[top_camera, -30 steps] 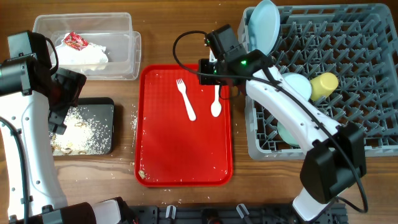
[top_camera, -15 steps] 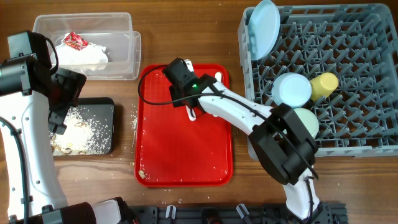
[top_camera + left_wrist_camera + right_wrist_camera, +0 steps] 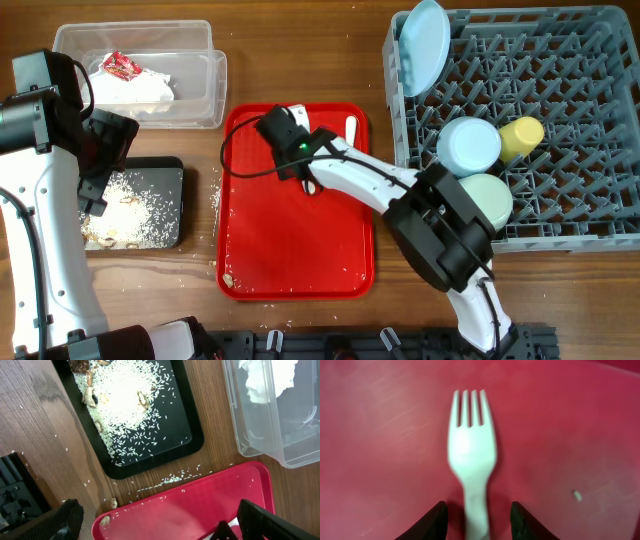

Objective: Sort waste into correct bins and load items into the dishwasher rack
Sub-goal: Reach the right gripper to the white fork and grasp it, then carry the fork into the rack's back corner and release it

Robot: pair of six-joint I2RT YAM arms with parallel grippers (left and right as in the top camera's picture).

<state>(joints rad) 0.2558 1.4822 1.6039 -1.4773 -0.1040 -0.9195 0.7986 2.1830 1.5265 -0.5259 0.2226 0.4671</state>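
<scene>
The white fork (image 3: 472, 460) lies on the flat red tray (image 3: 300, 250). My right gripper (image 3: 479, 522) is open low over it, with one jaw on each side of the handle. In the overhead view the gripper (image 3: 285, 140) covers most of the fork (image 3: 310, 186). The white spoon (image 3: 351, 128) lies beside it, partly under the arm. The grey rack (image 3: 570, 90) holds the blue plate (image 3: 422, 45), blue bowl (image 3: 470, 145), green bowl (image 3: 487, 197) and yellow-green cup (image 3: 520, 138). My left gripper (image 3: 165, 527) is open and empty above the black tray.
The clear tub (image 3: 190, 95) at the back left holds white napkins and the red-and-white wrapper (image 3: 122, 66). The black tray (image 3: 185, 435) holds pale crumbs and brown scraps (image 3: 90, 397). Loose crumbs lie on the wood between the trays.
My right arm swung left from the rack edge across the red tray and came down over the fork. The left arm has not moved.
</scene>
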